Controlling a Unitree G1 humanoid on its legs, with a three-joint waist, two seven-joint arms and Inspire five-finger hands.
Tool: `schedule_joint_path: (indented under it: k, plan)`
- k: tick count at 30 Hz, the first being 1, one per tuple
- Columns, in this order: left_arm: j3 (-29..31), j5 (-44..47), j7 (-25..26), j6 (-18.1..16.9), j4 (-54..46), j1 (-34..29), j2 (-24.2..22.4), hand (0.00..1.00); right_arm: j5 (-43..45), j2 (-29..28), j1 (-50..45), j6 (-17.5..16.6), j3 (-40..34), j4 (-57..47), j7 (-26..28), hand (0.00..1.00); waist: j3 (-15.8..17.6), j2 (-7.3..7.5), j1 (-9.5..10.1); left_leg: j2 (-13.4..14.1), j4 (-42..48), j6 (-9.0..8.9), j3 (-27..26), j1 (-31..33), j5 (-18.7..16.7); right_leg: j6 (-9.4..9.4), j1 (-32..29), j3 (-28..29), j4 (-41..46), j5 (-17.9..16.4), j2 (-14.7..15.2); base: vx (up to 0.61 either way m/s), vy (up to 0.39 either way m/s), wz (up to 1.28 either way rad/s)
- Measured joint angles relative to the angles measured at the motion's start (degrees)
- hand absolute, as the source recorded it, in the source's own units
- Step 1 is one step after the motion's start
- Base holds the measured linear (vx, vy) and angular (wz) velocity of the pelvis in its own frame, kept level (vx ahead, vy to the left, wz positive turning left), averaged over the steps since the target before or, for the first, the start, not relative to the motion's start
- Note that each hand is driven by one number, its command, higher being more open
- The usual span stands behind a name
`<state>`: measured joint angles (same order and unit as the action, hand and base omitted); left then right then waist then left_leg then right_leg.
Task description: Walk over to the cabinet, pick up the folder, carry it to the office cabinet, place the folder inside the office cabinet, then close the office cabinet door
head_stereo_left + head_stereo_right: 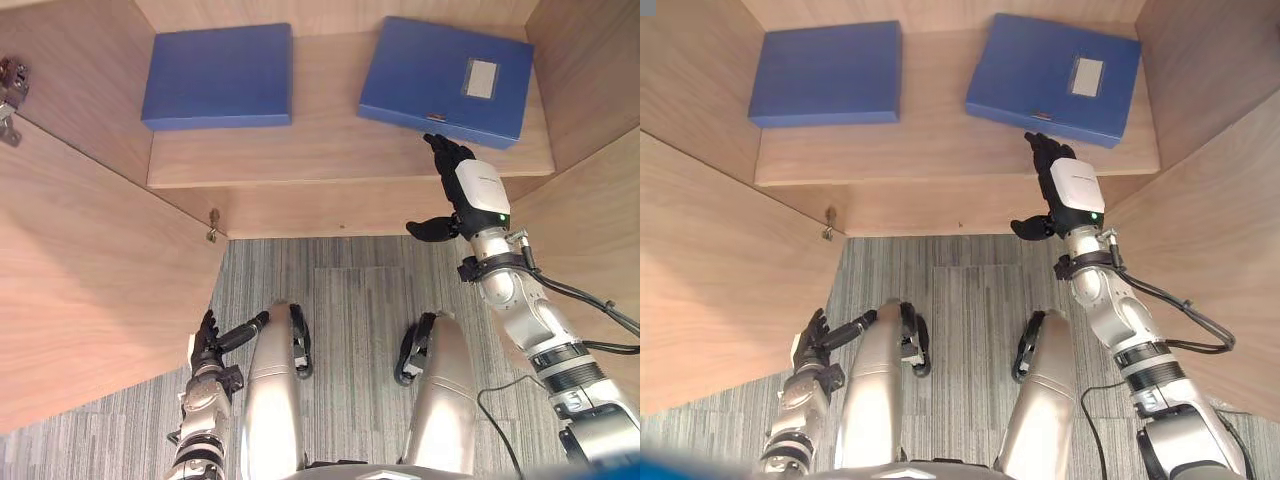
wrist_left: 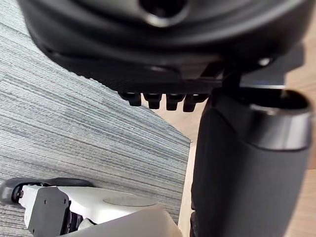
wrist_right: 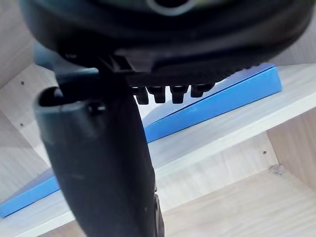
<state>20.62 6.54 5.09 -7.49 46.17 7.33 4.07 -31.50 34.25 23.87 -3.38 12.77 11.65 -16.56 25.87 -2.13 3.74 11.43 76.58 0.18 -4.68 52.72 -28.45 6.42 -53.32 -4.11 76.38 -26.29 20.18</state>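
Folder (image 1: pixel 445 80) is flat on the shelf (image 1: pixel 330 150) inside the cabinet, right-hand side, label face up. It's skewed a bit: the long axis runs across the shelf, right end closer to the front lip than the left end.

Right hand (image 1: pixel 478 190) is raised to it, palm down. Fingers (image 1: pixel 445 152) are straight and held together, tips at the folder's near long edge, thumb stuck out sideways. Nothing is curled round the folder, so that's contact or a nudge, not a grip. The right wrist view agrees: straight fingers, blue folder lying on the pale shelf just past them.

Key relation: the folder lies straight ahead of the fingertips, deeper into the cabinet, with its broad edge facing them. A push along the arm would slide it further in; off-centre contact could twist it more.

A second blue folder (image 1: pixel 218 75) sits well apart on the left of the same shelf, squared up.

Left hand (image 1: pixel 212 338) hangs low by the leg over the carpet (image 1: pixel 340 290), fingers loose, holding nothing.

Placement looks about done to me. The door (image 1: pixel 90 280) stands open on the left with its hinge (image 1: pixel 212 228) showing, nearer the left hand than the right.
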Motion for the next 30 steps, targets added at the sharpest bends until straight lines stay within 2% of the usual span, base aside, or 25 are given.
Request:
schedule_joint_path:
  k: [7, 15, 21, 30]
  plan:
    - [-0.76, 1.80, -0.49, 0.00, -0.07, 0.72, -0.22, 1.00, 0.32, 2.41, 1.17, 0.19, -0.60, 1.96, 0.15, 1.00, 0.00, 0.00, 0.81, -1.28, 1.12, -0.13, 1.42, 1.83, -0.07, -0.14, -0.88, -0.61, 1.97, -1.46, 1.19, 0.03, -0.013, 0.12]
    - [-2.07, 1.99, -0.51, 0.00, -1.04, 0.73, -0.23, 1.00, 0.61, 3.38, 10.60, 0.34, -0.04, 17.99, 3.54, 1.00, 0.00, 0.00, 1.99, -1.85, 1.09, -0.19, 2.30, 2.68, -0.08, -0.41, -0.88, -1.64, 2.24, -2.31, 1.79, 0.05, -0.030, 0.06]
    - [-2.05, 2.09, -0.70, 0.00, -1.04, 0.72, -0.12, 1.00, 0.56, 4.32, 15.97, -0.94, 2.51, 25.00, 6.19, 1.00, -0.01, -0.02, 2.01, -2.06, 1.03, -0.28, 2.59, 2.81, -0.03, -0.34, -0.82, -1.91, 2.33, -2.43, 1.90, 0.02, -0.031, 0.02]
    - [-1.94, 3.01, -3.59, 0.00, -1.22, 0.71, 0.23, 1.00, 0.72, 6.82, 19.65, -2.73, 2.94, 29.87, 9.39, 1.00, -0.11, -0.09, 2.10, -3.19, 1.06, -0.59, 3.40, 4.51, 0.72, -0.13, -1.94, -2.20, 2.92, -2.59, 2.70, 0.02, -0.034, 0.07]
